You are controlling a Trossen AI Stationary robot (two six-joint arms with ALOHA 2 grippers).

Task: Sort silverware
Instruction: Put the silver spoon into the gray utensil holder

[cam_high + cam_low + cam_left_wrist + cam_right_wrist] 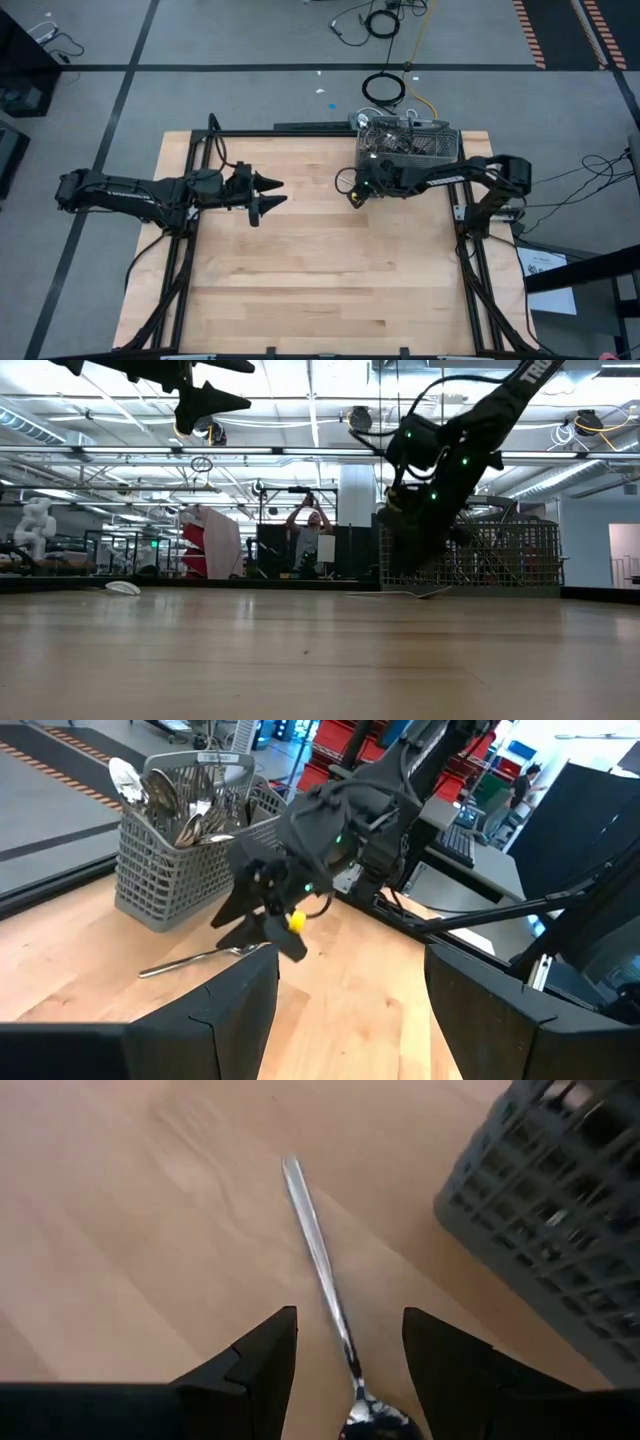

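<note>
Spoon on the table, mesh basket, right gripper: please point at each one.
spoon (318, 1260), right wrist view, middle of handle.
mesh basket (165, 875), left wrist view, front wall.
right gripper (350, 1342), right wrist view, between open fingertips.

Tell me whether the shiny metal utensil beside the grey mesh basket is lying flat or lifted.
Lying flat: the utensil rests on the wooden table between the open right gripper fingers.

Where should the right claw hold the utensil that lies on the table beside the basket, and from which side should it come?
Probably the slim handle of the utensil, from straight above. It lies flat on the table, so only its narrow sides offer a grip. The right claw is open astride it; the basket stands beside.
</note>
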